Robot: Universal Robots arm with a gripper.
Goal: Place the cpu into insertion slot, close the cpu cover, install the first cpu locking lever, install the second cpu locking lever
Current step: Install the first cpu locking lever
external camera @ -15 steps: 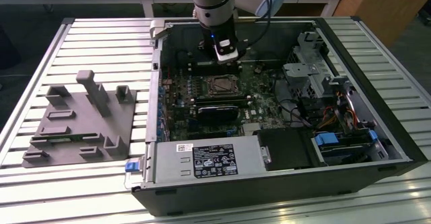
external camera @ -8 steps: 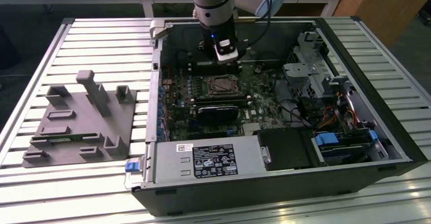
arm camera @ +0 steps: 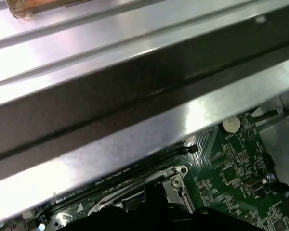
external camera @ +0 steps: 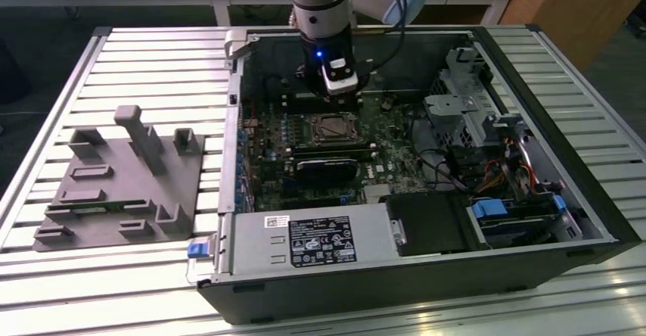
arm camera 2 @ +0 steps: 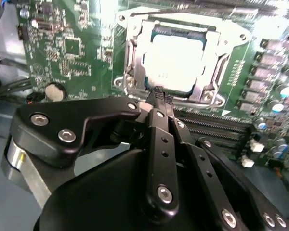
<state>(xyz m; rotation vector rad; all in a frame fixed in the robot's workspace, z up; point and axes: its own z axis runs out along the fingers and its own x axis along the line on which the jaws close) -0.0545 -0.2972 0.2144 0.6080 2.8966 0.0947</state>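
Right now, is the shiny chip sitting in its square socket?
Yes, the cpu lies flat in the insertion slot, with the cover framing it.

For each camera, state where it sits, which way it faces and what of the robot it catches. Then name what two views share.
Exterior view: off the arm, looking down on the open computer case; the arm and hand hang above the insertion slot.
Second wrist view: on the arm, looking past the hand at the cpu under the cpu cover.
First wrist view: on the arm, facing the case wall.
Both wrist views share the coin battery.
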